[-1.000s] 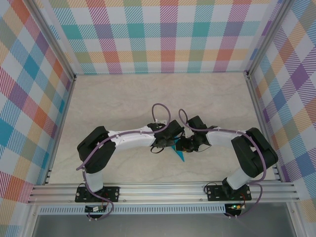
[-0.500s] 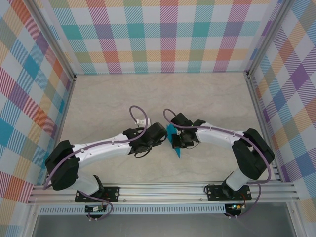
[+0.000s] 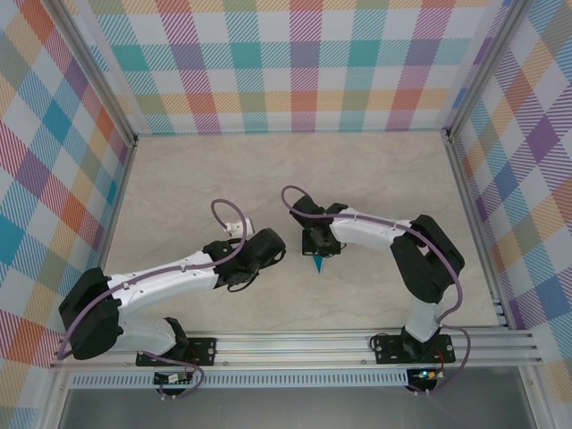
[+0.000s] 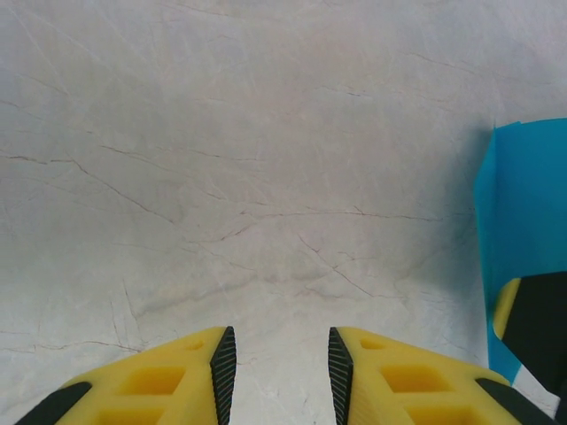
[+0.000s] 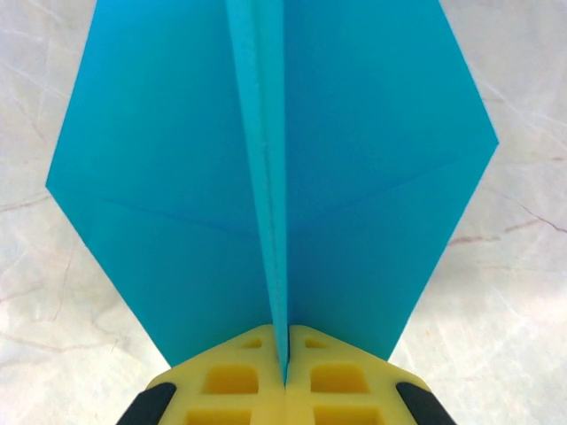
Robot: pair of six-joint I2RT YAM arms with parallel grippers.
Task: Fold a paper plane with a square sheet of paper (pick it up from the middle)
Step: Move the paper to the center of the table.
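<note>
The paper plane (image 5: 354,177) is a teal-blue dart with both wings spread and a raised centre crease. My right gripper (image 5: 285,359) is shut on that crease from above the wings, holding the plane above the marble table. From the top view a teal tip of the paper plane (image 3: 317,264) pokes out under my right gripper (image 3: 318,250). My left gripper (image 4: 281,376) stands open over bare table with nothing between its fingers. A wing of the paper plane (image 4: 523,230) hangs at the right edge of the left wrist view. In the top view my left gripper (image 3: 275,254) sits just left of the plane.
The table (image 3: 197,188) is pale marble, fenced by plaid walls (image 3: 286,63) at the back and both sides. A metal rail (image 3: 295,344) with the arm bases runs along the near edge.
My left gripper has let go of the paper and pulled back to the left. My right gripper has carried the plane a little away from the near edge.
</note>
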